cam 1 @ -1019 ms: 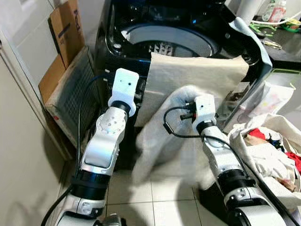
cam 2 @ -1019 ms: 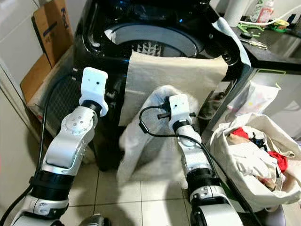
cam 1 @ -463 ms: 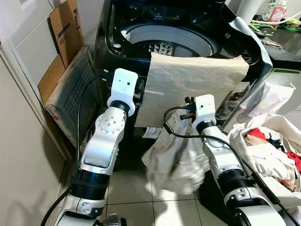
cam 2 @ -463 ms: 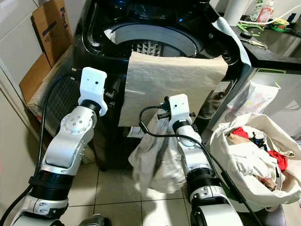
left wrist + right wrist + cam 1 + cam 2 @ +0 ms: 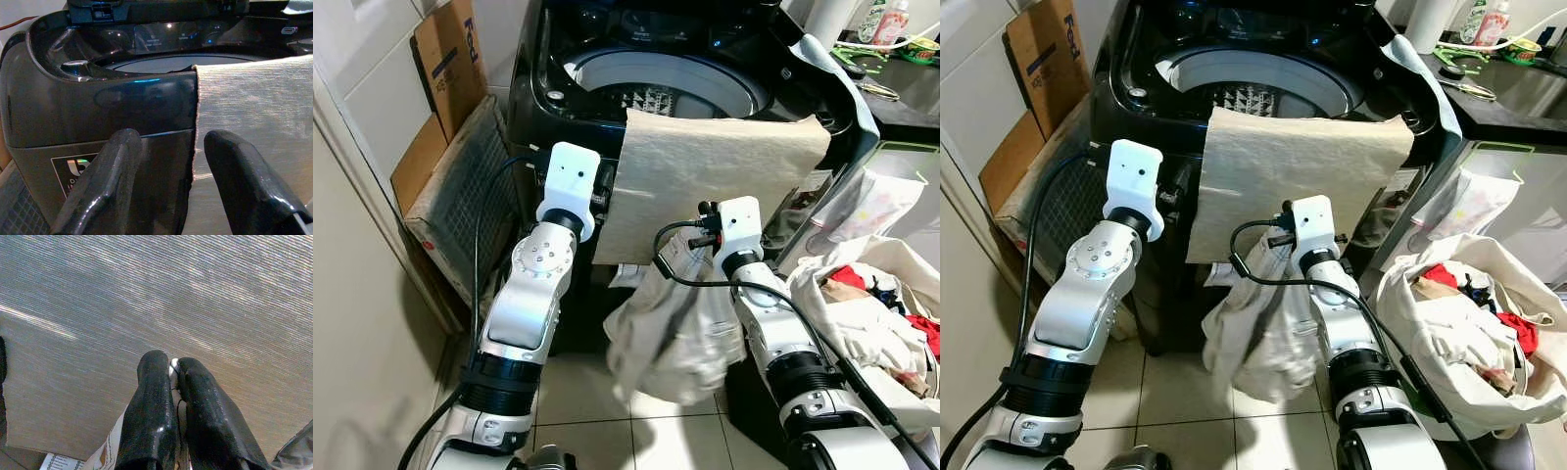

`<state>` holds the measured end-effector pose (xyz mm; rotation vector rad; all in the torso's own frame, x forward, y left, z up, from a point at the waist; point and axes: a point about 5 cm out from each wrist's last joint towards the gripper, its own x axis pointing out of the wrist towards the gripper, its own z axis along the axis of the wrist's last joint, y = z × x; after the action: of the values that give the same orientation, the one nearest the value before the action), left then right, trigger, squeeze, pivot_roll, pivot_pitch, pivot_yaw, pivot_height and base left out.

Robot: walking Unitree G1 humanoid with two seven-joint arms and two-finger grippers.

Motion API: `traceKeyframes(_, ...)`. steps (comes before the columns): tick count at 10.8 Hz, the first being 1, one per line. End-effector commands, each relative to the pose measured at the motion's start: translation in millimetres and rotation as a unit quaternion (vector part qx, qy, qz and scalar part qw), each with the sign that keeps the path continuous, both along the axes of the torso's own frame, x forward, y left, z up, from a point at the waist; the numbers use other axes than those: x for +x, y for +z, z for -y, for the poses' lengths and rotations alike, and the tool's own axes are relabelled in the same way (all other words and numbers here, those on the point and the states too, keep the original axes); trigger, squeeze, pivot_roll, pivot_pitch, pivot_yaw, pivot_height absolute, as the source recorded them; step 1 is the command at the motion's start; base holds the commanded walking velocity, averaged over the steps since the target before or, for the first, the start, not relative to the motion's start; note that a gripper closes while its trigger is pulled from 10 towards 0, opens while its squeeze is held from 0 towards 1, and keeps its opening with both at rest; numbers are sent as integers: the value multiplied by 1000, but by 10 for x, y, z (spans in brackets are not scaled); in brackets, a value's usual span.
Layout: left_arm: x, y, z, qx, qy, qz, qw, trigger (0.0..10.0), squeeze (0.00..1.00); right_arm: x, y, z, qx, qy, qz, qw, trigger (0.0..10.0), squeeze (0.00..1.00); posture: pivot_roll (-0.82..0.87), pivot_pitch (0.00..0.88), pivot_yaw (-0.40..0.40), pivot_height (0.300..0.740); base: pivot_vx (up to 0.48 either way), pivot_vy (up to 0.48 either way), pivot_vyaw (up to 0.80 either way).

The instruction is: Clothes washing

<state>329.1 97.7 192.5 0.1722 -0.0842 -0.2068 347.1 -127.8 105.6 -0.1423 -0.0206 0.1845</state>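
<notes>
A black top-loading washing machine stands open before me, with a beige cloth draped over its front rim. My right gripper is shut on a white garment, which hangs bunched in front of the machine below the beige cloth. In the right wrist view the fingertips pinch a sliver of white fabric, the beige cloth close behind. My left gripper is open, level with the machine's front wall, beside the beige cloth's left edge and holding nothing.
A laundry bag full of mixed clothes sits at the right. Cardboard and a mesh panel lean against the wall at the left. A dark counter with small items lies at the back right. Tiled floor lies below.
The white garment was spread wide and high across the beige cloth a second ago; it has dropped and gathered into a hanging bundle under my right gripper. The left arm has not moved.
</notes>
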Motion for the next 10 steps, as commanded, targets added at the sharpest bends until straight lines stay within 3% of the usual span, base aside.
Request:
traceKeyframes(1, -9, -28, 21, -2, -3, -2, 1000, 10000, 0, 59, 193, 31, -2, -3, 40, 999, 0, 0, 122, 0, -63, 740, 0, 0, 0)
traceKeyframes(6, -9, -28, 21, -2, -3, -2, 1000, 10000, 0, 59, 193, 31, -2, -3, 40, 999, 0, 0, 122, 0, -63, 740, 0, 0, 0)
traceKeyframes(7, -10, -50, 7, -4, 0, -1, 1000, 10000, 0, -25, 177, 16, -2, 1, 35, 999, 0, 0, 0, 0, 0, 740, 0, 0, 0)
traceKeyframes(8, -263, -797, -423, -49, 77, -71, 993, 10000, 0, -285, -188, 32, 24, 31, -4, 999, 0, 0, 112, 0, -52, 740, 0, 0, 0)
traceKeyframes(9, -442, -1083, -595, -63, 112, -97, 987, 10000, 0, -373, -323, 35, 37, 41, -17, 998, 0, 0, 113, 0, -54, 740, 0, 0, 0)
traceKeyframes(10, -434, -1080, -595, -64, 113, -96, 987, 10000, 0, -362, -322, 34, 37, 41, -18, 998, 0, 0, 114, 0, -55, 740, 0, 0, 0)
